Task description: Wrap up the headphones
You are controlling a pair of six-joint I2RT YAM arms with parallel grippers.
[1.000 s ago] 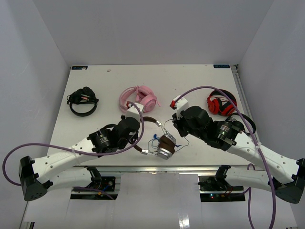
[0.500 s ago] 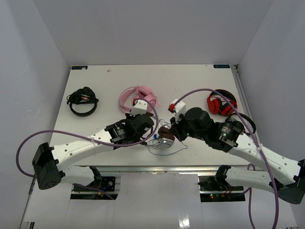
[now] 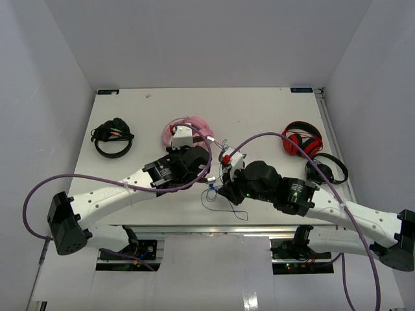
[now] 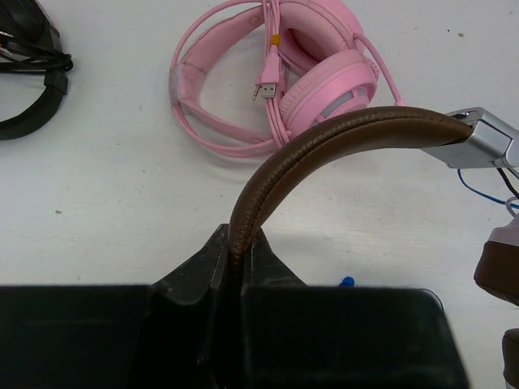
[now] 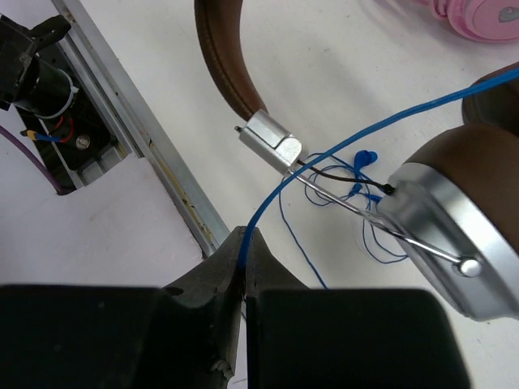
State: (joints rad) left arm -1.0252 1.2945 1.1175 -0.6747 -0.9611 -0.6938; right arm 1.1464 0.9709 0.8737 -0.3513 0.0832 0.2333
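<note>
The headphones' brown headband (image 4: 340, 134) arches up out of my left gripper (image 4: 237, 243), which is shut on its middle. One silver-grey ear cup (image 5: 446, 235) with a brown pad hangs in the right wrist view beside the headband's metal end piece (image 5: 272, 142). The thin blue cord (image 5: 340, 138) runs taut from the cup side down into my right gripper (image 5: 245, 235), which is shut on it. Loose loops of cord (image 3: 224, 206) lie on the table near the front edge. In the top view both wrists cover most of the headphones.
Pink headphones (image 4: 316, 73) lie just behind the left gripper. Red-and-black headphones (image 3: 301, 139) and a black pair (image 3: 327, 170) sit at the right, another black pair (image 3: 111, 137) at the far left. The table's metal front rail (image 5: 154, 138) is close under the right gripper.
The left gripper has carried the headband toward the back, next to the pink headphones. The right arm has swung left and toward the front edge, drawing the cord with it.
</note>
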